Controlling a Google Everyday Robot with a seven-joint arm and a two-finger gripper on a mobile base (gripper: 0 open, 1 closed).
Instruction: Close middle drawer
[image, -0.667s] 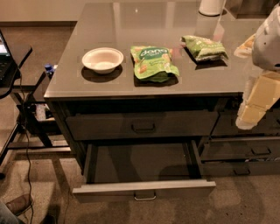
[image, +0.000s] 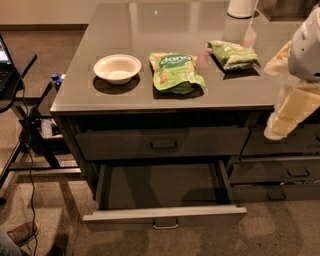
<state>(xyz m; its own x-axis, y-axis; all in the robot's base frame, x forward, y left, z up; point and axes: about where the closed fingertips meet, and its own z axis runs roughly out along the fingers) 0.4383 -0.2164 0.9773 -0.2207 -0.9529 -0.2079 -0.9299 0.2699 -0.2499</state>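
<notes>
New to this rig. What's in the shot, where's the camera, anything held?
One camera, looking down at a counter; where it sits isn't recorded. The pale shapes at the right edge are the robot's arm and, lower, its gripper, higher than the counter top. On the counter: a bowl, a green bag, a second bag, a white object at the back. Below, the middle drawer is pulled out. The gripper is apart from it and seems to hold nothing.
</notes>
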